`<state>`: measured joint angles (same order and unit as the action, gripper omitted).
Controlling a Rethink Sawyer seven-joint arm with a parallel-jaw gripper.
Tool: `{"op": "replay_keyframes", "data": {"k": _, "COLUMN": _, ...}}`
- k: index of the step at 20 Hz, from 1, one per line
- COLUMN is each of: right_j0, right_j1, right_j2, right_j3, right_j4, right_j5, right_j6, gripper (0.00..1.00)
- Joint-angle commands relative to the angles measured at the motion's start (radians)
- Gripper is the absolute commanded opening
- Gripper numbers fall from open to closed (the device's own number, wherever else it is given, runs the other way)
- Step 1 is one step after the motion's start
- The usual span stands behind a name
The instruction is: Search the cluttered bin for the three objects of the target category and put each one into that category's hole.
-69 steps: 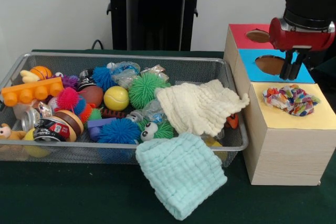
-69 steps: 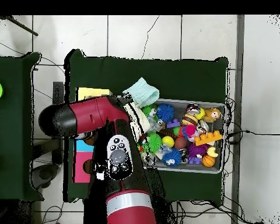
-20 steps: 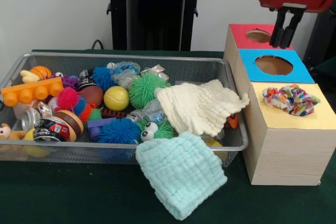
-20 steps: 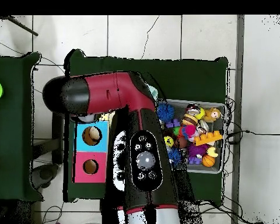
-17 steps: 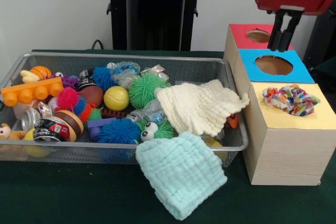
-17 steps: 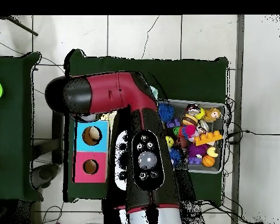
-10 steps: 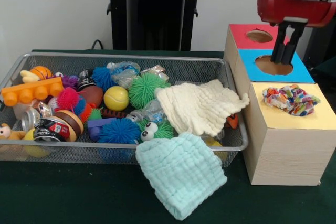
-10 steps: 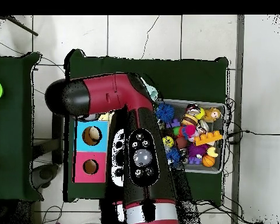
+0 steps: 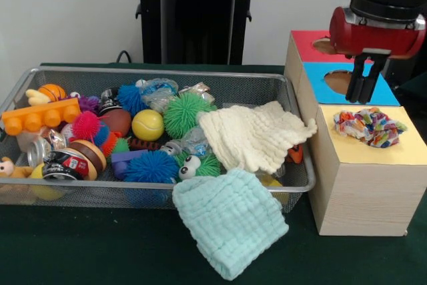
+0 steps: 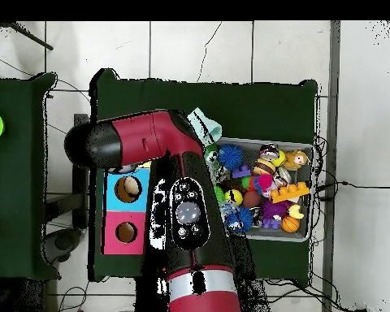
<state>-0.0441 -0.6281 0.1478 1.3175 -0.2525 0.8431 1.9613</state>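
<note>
At the left of the front view sits the wire basket (image 9: 160, 73), crowded with toys: an orange building block (image 9: 40, 117) against its left end, a crushed can (image 9: 63, 164) below that, a yellow ball (image 9: 147, 125) nearer the middle, a green spiky ball (image 9: 185, 113) just beside it and a blue spiky ball (image 9: 151, 166) toward the front wall. A cream cloth (image 9: 253, 135) lies over the basket's right part, and a mint cloth (image 9: 230, 220) hangs over the front rim onto the green table (image 9: 80, 245). To the right stands the wooden box (image 9: 360, 198) with three coloured tops in a row: red (image 9: 308, 45) farthest, blue (image 9: 319, 85) in the middle, yellow (image 9: 373, 151) nearest. A crumpled multicoloured cloth (image 9: 370, 126) rests on the yellow top, lying where that section's hole would be, not inside it. My gripper (image 9: 363, 91) hangs over the yellow section, its two dark fingers (image 9: 355, 89) pointing down, drawn close together with only a narrow gap, and holding nothing. From overhead my red arm (image 10: 149, 142) covers much of the box and the basket's near end.
</note>
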Motion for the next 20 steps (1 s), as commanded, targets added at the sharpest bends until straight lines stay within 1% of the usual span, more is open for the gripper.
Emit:
{"op": "replay_keyframes", "data": {"k": 1, "right_j0": -0.004, "right_j1": 0.057, "right_j2": 0.019, "right_j3": 0.117, "right_j4": -0.048, "right_j5": -0.056, "right_j6": 0.014, "gripper": 0.00}}
{"op": "replay_keyframes", "data": {"k": 7, "right_j0": -0.001, "right_j1": 0.066, "right_j2": 0.016, "right_j3": 0.117, "right_j4": -0.054, "right_j5": -0.071, "right_j6": 0.022, "gripper": 0.00}}
{"op": "replay_keyframes", "data": {"k": 12, "right_j0": 0.004, "right_j1": 0.085, "right_j2": 0.013, "right_j3": 0.117, "right_j4": -0.068, "right_j5": -0.104, "right_j6": 0.034, "gripper": 0.00}}
{"op": "replay_keyframes", "data": {"k": 14, "right_j0": 0.018, "right_j1": 0.086, "right_j2": 0.003, "right_j3": 0.108, "right_j4": -0.072, "right_j5": -0.093, "right_j6": 0.045, "gripper": 0.00}}
{"op": "replay_keyframes", "data": {"k": 20, "right_j0": 0.039, "right_j1": 0.080, "right_j2": -0.001, "right_j3": 0.095, "right_j4": -0.046, "right_j5": -0.061, "right_j6": 0.072, "gripper": 0.00}}
